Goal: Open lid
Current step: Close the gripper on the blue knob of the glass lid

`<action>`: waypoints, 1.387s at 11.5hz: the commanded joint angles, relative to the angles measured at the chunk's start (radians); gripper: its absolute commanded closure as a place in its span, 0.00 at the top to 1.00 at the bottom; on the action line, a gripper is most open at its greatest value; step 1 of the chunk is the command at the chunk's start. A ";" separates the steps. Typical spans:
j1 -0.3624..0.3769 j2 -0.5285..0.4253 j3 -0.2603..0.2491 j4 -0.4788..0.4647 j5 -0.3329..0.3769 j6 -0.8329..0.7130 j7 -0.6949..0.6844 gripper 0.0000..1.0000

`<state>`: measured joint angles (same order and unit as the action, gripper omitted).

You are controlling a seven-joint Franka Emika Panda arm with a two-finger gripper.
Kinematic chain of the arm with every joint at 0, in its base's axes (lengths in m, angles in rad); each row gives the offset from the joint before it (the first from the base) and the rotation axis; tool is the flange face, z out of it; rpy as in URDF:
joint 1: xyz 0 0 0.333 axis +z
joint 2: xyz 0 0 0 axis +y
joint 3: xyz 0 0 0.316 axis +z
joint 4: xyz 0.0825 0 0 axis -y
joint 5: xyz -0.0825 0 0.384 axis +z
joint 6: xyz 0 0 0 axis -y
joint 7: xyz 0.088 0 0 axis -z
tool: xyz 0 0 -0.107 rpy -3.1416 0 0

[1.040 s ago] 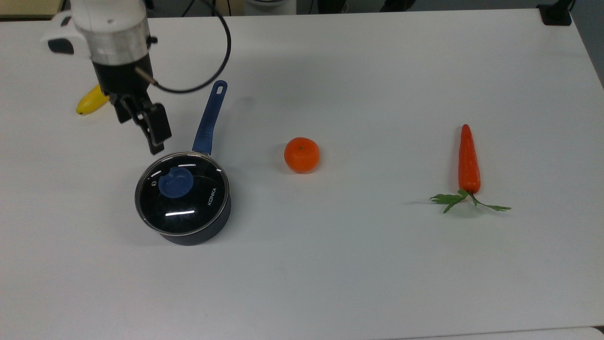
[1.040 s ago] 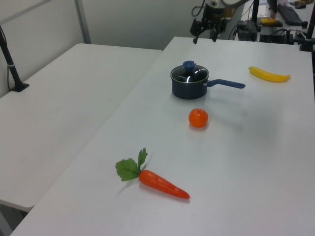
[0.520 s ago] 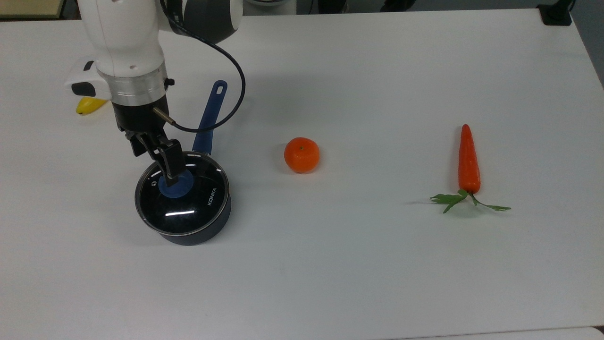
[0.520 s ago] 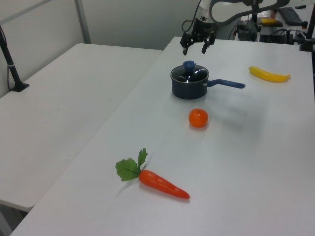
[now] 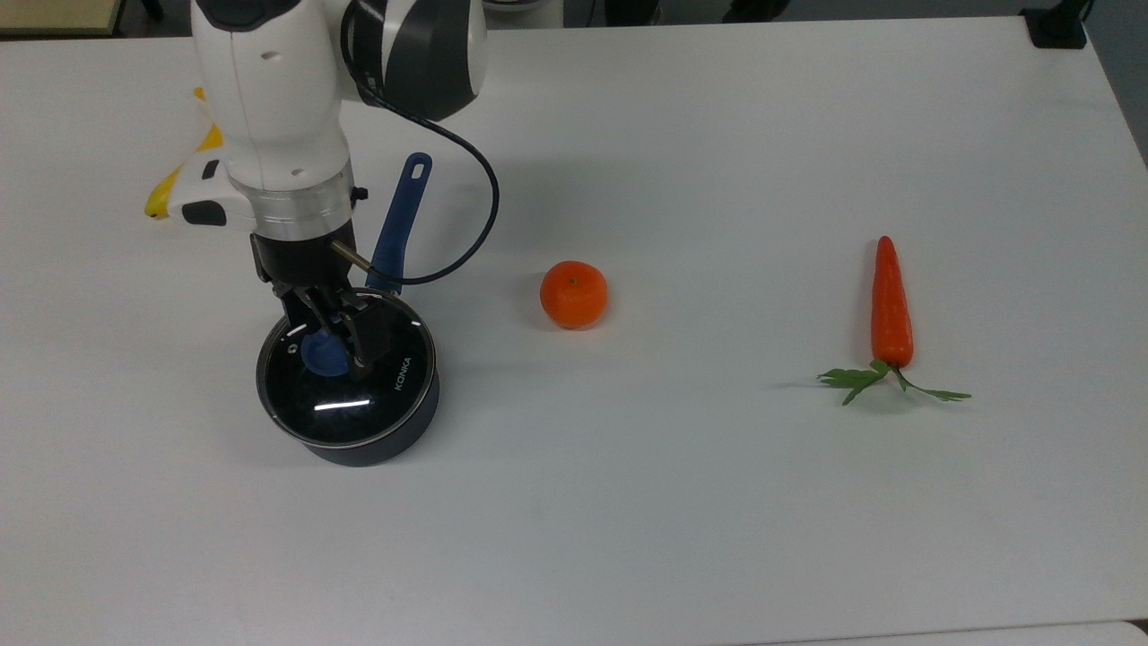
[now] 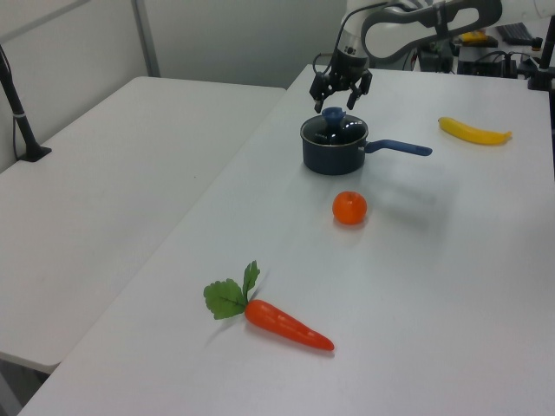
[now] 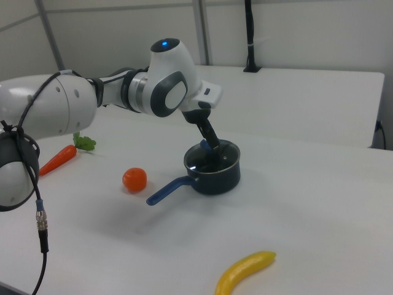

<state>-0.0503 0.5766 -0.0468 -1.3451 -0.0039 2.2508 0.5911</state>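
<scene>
Blue knob [image 5: 323, 352] of the lid [image 5: 345, 381] is seen directly beneath the tool [image 5: 338, 345], whose fingers are spread apart astride it.

Claw [image 5: 339, 345] straddles the blue knob [image 5: 321, 356] of the lid [image 5: 345, 381], fingers spread

My white table [image 5: 682, 502] carries 4 things. In the top view, the dark saucepan [image 5: 377, 440] sits at the left, the banana [image 5: 170, 193] far left behind it, the tangerine [image 5: 573, 293] mid-table, the carrot [image 5: 891, 309] well right.
</scene>
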 commanded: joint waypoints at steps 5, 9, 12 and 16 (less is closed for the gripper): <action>0.012 0.020 0.016 0.011 -0.068 0.010 0.015 1.00; 0.009 0.019 0.016 0.009 -0.068 0.009 0.016 0.67; 0.004 0.016 0.015 0.011 -0.067 0.007 0.016 0.46; 0.001 -0.015 0.009 0.012 -0.061 -0.007 0.013 0.46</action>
<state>-0.0512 0.5910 -0.0302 -1.3405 -0.0552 2.2511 0.5915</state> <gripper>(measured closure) 0.396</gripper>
